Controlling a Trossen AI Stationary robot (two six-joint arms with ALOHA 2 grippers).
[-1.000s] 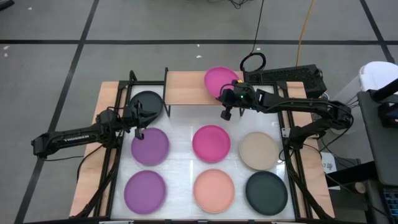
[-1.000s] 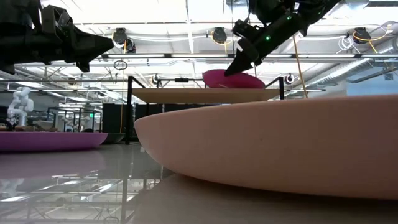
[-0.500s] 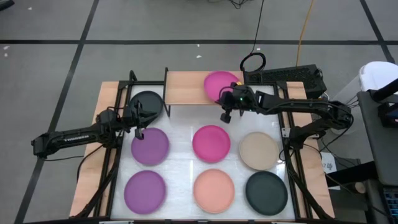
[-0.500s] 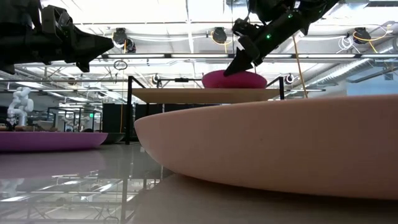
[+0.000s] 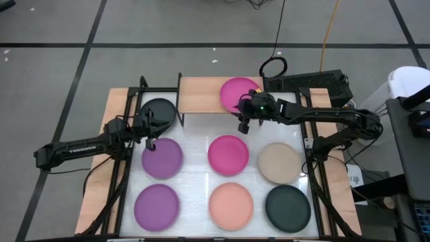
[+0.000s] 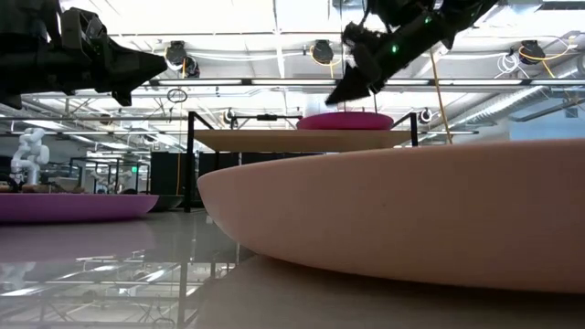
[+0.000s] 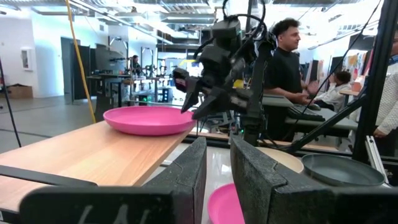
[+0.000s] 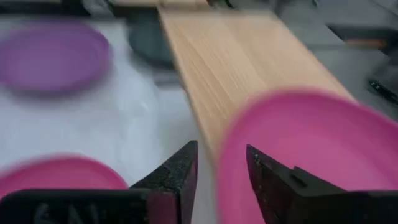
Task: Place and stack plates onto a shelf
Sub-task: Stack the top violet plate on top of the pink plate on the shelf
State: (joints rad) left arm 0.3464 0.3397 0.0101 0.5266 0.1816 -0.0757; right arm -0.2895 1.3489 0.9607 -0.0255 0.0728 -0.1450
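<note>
Release | right gripper (image 5: 244, 122) fingers spread, clear of round matte magenta plate (image 5: 238, 91) on light-wood shelf (image 5: 201, 95) at 12 o'clock | retreat straight, avoid nudging rim

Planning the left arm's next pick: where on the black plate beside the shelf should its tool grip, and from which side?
Grip the black plate by its thin raised rim on the edge nearest the left tool, coming from above; it lies flat, and the shelf borders its far side.

Grey floor (image 5: 60, 74) crossed by dark tape lines around the white tabletop (image 5: 195, 161). Beyond the tabletop: open ceiling with pipes and strip lights (image 6: 274, 23), desks (image 7: 109, 84), a white humanoid figure (image 6: 27, 151). A seated person (image 7: 287, 59) faces sideways.
</note>
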